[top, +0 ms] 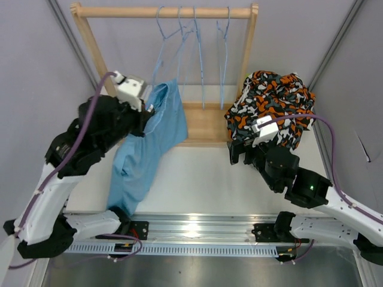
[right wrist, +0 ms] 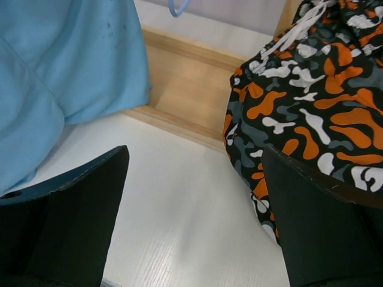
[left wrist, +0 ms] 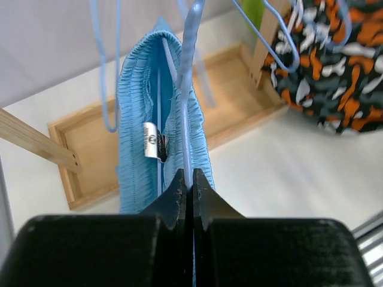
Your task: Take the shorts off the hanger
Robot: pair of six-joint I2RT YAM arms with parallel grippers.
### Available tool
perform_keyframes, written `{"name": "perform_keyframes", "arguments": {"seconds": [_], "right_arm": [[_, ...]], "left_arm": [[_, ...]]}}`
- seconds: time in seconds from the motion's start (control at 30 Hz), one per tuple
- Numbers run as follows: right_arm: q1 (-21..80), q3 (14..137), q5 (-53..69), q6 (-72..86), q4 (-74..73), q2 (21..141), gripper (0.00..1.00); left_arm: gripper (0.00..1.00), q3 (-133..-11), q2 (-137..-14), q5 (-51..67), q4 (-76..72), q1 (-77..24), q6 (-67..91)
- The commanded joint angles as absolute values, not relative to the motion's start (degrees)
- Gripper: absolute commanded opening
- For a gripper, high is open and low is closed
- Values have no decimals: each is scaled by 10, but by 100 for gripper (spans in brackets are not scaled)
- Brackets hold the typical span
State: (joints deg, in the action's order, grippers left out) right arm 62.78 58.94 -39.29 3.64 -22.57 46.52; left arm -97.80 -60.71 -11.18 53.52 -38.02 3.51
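My left gripper [left wrist: 187, 178] is pinched shut on the waistband of the blue shorts [left wrist: 134, 119] — a hanger [left wrist: 191, 60] wire vanishes into the same pinch. My right gripper [right wrist: 194, 155] gapes wide beside the camo shorts [right wrist: 311, 89], which are partly cropped.

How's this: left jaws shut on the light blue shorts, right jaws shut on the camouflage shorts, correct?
No. The right gripper stands with jaws wide open next to the camouflage shorts, gripping nothing; the right wrist view shows it. The left gripper is shut on the light blue shorts.
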Motion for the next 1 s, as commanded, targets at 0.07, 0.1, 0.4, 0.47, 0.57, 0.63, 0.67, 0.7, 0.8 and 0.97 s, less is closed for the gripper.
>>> {"name": "perform_keyframes", "arguments": {"seconds": [0.07, 0.1, 0.4, 0.47, 0.57, 0.63, 0.67, 0.7, 0.8, 0.97], "right_arm": [[632, 579, -432, 8, -180, 425, 99], [632, 577, -428, 5, -180, 418, 99], [631, 564, -402, -20, -164, 391, 100], [631, 563, -396, -20, -153, 399, 100], [631, 566, -374, -19, -140, 409, 99], [632, 565, -353, -21, -129, 410, 99], [631, 563, -346, -23, -125, 407, 100], [631, 563, -338, -27, -120, 407, 100], [631, 562, -330, -33, -110, 403, 99], [631, 564, -334, -34, -105, 403, 99]], "left_arm": [[0, -1026, -605, -251, 560, -493, 11], [0, -1034, -601, -244, 579, -505, 18], [0, -1101, -546, 98, 650, -527, 65], [0, -1077, -537, 164, 637, -528, 67], [0, -1042, -537, 200, 633, -550, 69], [0, -1037, -545, 214, 633, -570, 69], [0, -1040, -548, 217, 634, -590, 69], [0, -1045, -550, 213, 635, -598, 68], [0, -1071, -553, 195, 641, -620, 59], [0, -1129, -560, 162, 644, -640, 54]]}}
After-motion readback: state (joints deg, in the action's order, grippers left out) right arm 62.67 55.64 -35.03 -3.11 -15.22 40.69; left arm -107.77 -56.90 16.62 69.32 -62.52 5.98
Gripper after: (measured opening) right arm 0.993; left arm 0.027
